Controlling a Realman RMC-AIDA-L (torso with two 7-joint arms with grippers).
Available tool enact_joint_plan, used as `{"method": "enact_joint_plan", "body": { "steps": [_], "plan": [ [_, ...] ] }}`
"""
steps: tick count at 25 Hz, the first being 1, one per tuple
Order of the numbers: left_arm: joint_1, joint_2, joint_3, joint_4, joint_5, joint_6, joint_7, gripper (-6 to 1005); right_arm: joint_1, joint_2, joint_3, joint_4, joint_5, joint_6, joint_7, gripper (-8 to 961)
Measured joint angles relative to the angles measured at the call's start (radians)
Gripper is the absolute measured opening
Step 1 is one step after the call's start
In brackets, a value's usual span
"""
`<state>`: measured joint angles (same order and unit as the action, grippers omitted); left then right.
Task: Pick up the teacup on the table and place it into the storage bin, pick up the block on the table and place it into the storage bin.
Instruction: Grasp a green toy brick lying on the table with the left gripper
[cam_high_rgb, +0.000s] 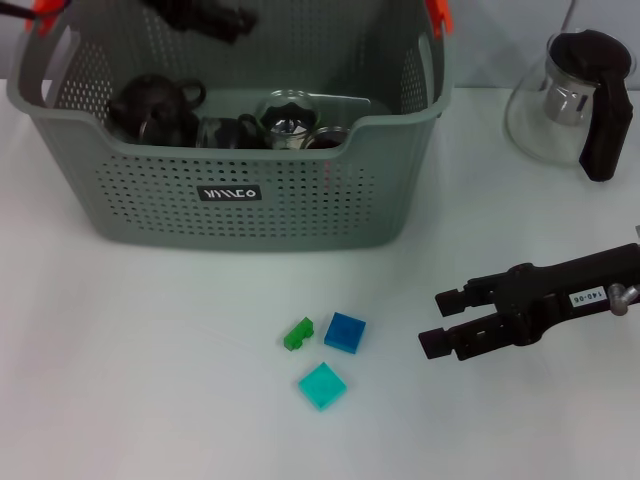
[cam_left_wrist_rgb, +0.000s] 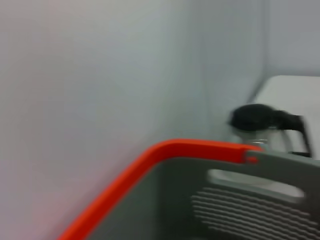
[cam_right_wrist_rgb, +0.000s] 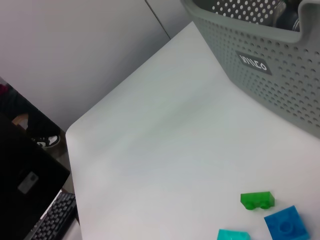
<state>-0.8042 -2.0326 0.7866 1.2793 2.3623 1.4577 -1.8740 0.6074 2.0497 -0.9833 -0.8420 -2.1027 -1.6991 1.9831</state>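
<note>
Blocks: three small plastic pieces lay on the white table (cam_high_rgb: 120, 360) in front of the storage bin (cam_high_rgb: 230, 190) — a dark blue block (cam_high_rgb: 345, 331), a turquoise block (cam_high_rgb: 322, 385) and a tiny green block (cam_high_rgb: 298, 333). They sat near one another without touching.
Teacups: dark cups and a dark teapot (cam_high_rgb: 150, 108) already lay inside the bin; no cup was visible on the open table.
Storage bin: grey-green, perforated, with orange handle clips, standing at the far side of the table, well apart from the blocks.
Right gripper: the right gripper (cam_high_rgb: 442, 318) hovered low over the table beside the blocks, on their right, fingers spread and holding nothing.
Left gripper: the left gripper (cam_high_rgb: 215, 20) hung above the bin's far edge; whether its fingers were open could not be told.
Handling: the blocks looked light, rigid and smooth, so probably easy to lift but apt to skid or flip if pushed sideways. The square ones were flat and low, leaving little wall to pinch.
Where to hold: likely across two opposite flat sides of the blue block, nearest the gripper, with the fingertips brought almost to the table.
Risk: closing off-centre could nudge the green block, which lay just beside the blue one.
Bystander: a glass teapot (cam_high_rgb: 570, 100) with a black handle stood at the far right, clear of the work.
</note>
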Motion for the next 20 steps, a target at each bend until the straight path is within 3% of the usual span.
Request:
{"method": "enact_joint_plan", "body": {
  "steps": [4, 6, 9, 14, 20],
  "plan": [
    [0.038, -0.007, 0.001, 0.066, -0.053, 0.197, 0.078, 883, 0.0, 0.001, 0.0, 0.0, 0.0, 0.001, 0.0, 922],
    [0.079, -0.025, 0.009, 0.104, -0.076, 0.298, 0.166, 934, 0.0, 0.001, 0.0, 0.0, 0.002, 0.001, 0.0, 922],
    [0.134, -0.054, 0.039, 0.139, -0.075, 0.392, 0.29, 933, 0.0, 0.001, 0.0, 0.004, 0.002, 0.003, 0.004, 922],
    [0.203, -0.079, 0.164, 0.139, -0.001, 0.37, 0.384, 931, 0.002, 0.001, 0.006, 0.01, 0.003, 0.004, 0.01, 922],
    [0.242, -0.13, 0.318, 0.142, 0.168, 0.231, 0.46, 929, 0.008, 0.006, 0.011, 0.012, 0.001, 0.005, 0.031, 921]
  ]
}}
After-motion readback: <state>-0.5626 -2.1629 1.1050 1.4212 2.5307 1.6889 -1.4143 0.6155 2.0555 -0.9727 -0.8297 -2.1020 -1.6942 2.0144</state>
